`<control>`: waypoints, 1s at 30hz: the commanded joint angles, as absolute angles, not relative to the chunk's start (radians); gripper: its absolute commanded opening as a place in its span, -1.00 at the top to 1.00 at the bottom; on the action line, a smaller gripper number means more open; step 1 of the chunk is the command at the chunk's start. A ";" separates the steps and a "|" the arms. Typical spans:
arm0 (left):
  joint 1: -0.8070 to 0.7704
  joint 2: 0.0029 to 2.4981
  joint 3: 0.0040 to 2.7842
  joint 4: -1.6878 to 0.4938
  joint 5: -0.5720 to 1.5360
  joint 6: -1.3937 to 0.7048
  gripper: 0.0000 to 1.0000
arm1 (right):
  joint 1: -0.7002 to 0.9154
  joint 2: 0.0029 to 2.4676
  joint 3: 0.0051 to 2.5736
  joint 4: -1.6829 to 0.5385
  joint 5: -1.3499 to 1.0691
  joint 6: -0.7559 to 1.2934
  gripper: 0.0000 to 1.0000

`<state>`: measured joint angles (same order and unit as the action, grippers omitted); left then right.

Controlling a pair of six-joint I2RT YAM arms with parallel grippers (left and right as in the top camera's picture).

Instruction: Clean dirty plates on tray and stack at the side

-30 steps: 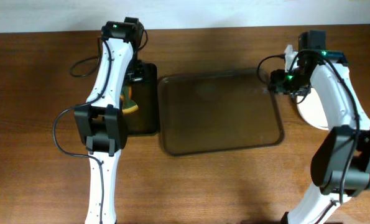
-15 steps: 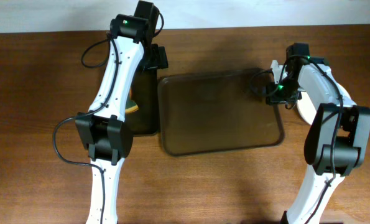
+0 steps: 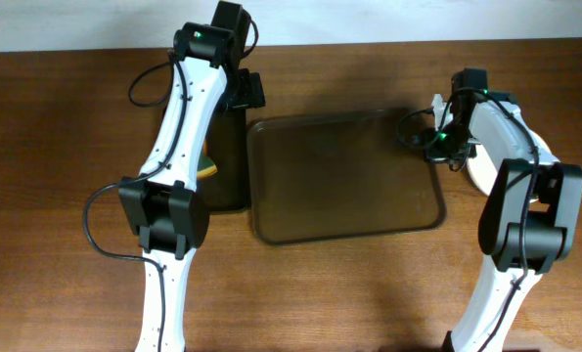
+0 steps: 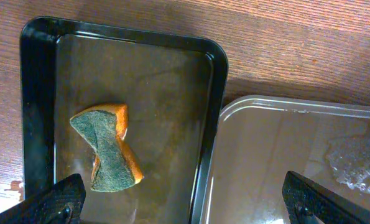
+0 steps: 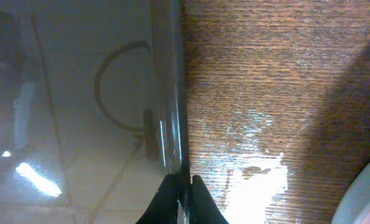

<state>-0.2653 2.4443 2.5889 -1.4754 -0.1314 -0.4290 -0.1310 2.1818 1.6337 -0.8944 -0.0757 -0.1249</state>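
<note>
The brown tray lies mid-table with no plates on it. My right gripper is shut on the tray's right rim, one finger on each side of the thin edge; overhead it sits at the tray's far right corner. A white plate rests on the table right of the tray, mostly hidden under my right arm; its edge shows at the wrist view's corner. My left gripper hangs open over a black tray holding an orange-and-green sponge.
The black tray stands left of the brown tray, almost touching it, with the sponge peeking out beside my left arm. A light reflection shines on the wood between tray rim and plate. Bare wooden table surrounds both trays.
My right gripper has come down onto the tray's rim and shut on it. My left arm swung toward the far end of the black tray, still open.
</note>
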 commanded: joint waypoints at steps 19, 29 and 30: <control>-0.260 2.425 2.590 -1.467 -0.101 -0.413 -1.00 | -0.210 2.171 1.790 -1.006 -0.128 0.026 0.30; -0.260 2.425 2.590 -1.467 -0.101 -0.413 -0.99 | -0.209 1.842 2.323 -1.699 -0.168 0.031 -0.97; -0.260 2.425 2.590 -1.467 -0.101 -0.413 -0.99 | -0.209 1.777 2.323 -1.699 -0.248 0.036 -0.96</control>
<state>-0.2653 2.4443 2.5889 -1.4685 -0.1043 -0.4290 -0.2043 1.9354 2.2745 -1.6764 -0.1364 0.0273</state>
